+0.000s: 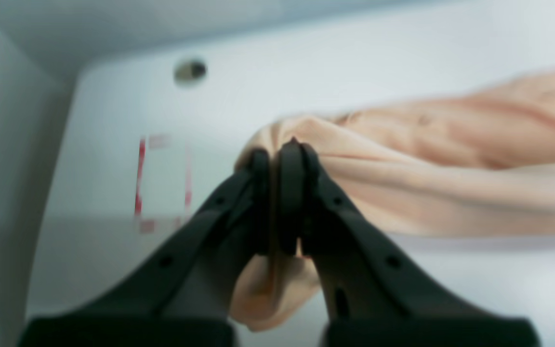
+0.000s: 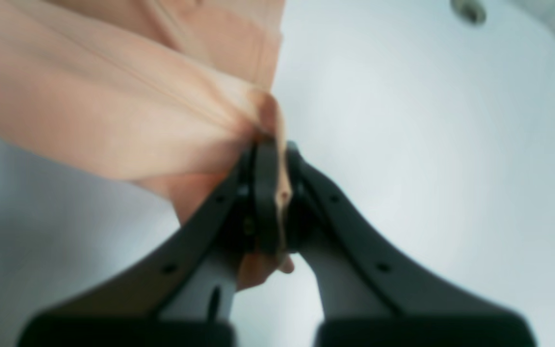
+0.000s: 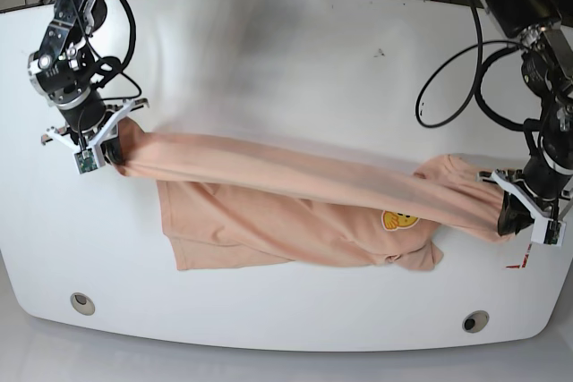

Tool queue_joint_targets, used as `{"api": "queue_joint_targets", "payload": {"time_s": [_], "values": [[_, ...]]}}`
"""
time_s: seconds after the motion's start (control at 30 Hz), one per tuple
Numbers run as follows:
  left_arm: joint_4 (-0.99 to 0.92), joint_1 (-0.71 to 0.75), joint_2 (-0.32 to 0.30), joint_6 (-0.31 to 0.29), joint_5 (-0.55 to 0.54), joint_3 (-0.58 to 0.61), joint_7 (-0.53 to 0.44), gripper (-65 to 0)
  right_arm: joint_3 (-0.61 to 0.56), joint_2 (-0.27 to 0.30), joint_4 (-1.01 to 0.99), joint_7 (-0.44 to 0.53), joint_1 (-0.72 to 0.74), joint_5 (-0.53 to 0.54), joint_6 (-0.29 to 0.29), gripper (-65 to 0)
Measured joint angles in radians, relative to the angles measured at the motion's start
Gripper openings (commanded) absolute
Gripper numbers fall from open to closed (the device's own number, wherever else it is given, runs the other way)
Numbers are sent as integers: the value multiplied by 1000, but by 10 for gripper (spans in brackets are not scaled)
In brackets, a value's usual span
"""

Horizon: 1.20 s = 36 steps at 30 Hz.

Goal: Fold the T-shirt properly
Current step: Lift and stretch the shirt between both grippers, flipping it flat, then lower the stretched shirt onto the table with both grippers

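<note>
The peach T-shirt [image 3: 295,212] is stretched across the white table [image 3: 295,69] between both arms, its upper edge lifted into a taut band. A small yellow face print [image 3: 399,219] shows near its right end. My left gripper [image 1: 280,159], on the base view's right [image 3: 512,214], is shut on a bunched edge of the T-shirt [image 1: 431,159]. My right gripper [image 2: 275,159], on the base view's left [image 3: 115,151], is shut on the other end of the T-shirt [image 2: 113,106]. Cloth hangs below both pairs of jaws.
Red tape marks [image 1: 162,183] lie on the table beyond the left gripper, also visible near the right edge [image 3: 517,263]. Round holes sit near the front corners [image 3: 82,302] [image 3: 474,321]. Cables [image 3: 448,87] trail over the back right of the table.
</note>
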Motion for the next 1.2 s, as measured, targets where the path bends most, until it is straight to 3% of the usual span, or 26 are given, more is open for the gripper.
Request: {"api": "queue_joint_targets", "payload": {"time_s": [0.37, 0.97, 1.07, 1.13, 1.2], "values": [[-2, 194, -48, -116, -2, -39, -8, -650, -1, -64, -1, 29, -142, -8, 0, -648], [-2, 311, -95, -132, 2, -39, -21, -650, -1, -176, -3, 27, -170, -12, -7, -648], [-2, 330, -99, -132, 2, -37, -18, -600, 0, -192, -5, 27, -170, -13, -7, -647], [-2, 341, -98, -132, 2, -37, -18, -522, 0, -204, -5, 27, -170, -12, -8, -623], [-2, 346, -99, -150, 2, -37, -18, -410, -2, -213, -12, 28, -170, -11, -8, -556]]}}
